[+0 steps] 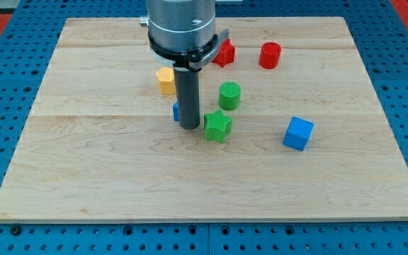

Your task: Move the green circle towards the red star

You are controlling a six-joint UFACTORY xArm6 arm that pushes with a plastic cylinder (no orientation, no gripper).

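Observation:
The green circle (pixel 229 95) is a short green cylinder near the board's middle. The red star (pixel 224 53) lies above it toward the view's top, partly hidden by the arm's grey body. My tip (pixel 189 126) rests on the board left of and slightly below the green circle, a short gap away. A green star (pixel 217 126) sits just right of my tip, below the green circle.
A red cylinder (pixel 270 54) lies right of the red star. A yellow block (pixel 166 81) sits left of the rod. A blue block (pixel 176 111) is mostly hidden behind the rod. A blue cube (pixel 298 133) lies at the right. The wooden board (pixel 83 163) ends on all sides.

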